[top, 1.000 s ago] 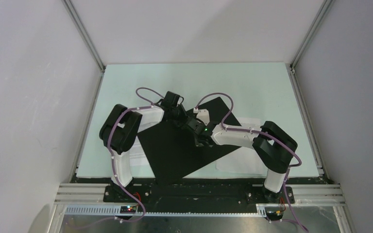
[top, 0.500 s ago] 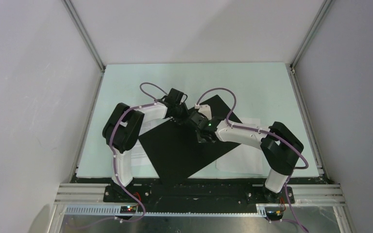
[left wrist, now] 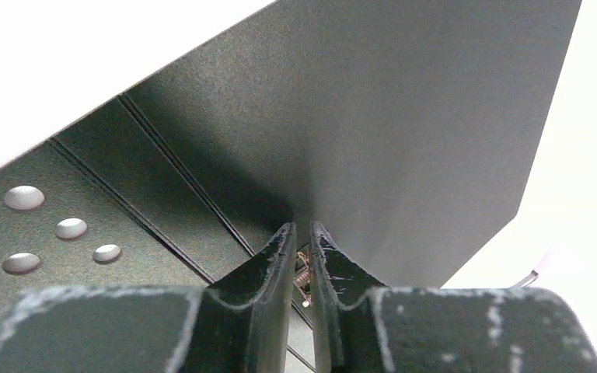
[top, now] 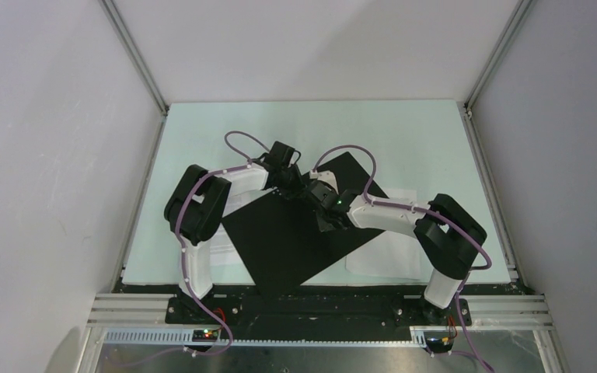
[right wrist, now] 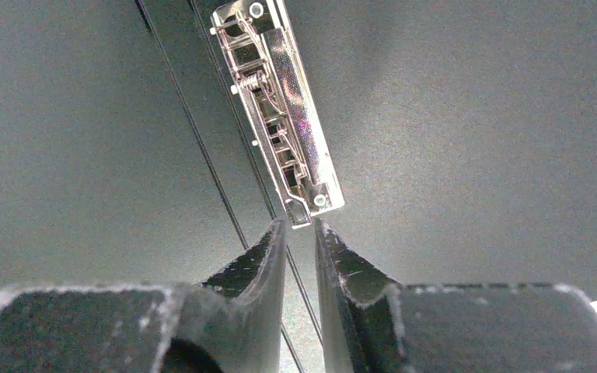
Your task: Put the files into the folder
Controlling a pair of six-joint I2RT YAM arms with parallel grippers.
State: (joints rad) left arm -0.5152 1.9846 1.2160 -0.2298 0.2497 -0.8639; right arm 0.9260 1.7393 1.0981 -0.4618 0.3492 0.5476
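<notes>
The folder (top: 295,241) lay open mid-table, black inside up, set slantwise. The files (top: 392,260) sat outside it, white sheets at its left and right edges, so by my reckoning nothing was filed yet. The right gripper (right wrist: 301,229) hovered at the end of the metal clip (right wrist: 280,116), and the left gripper (left wrist: 301,233) hung over the spine. Both pincers were pinched nearly together, clamping nothing I could see.

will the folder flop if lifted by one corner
Probably fairly stiff: the folder lies flat with straight edges. It may hinge at the spine creases. The metal clip likely weights its middle.
</notes>
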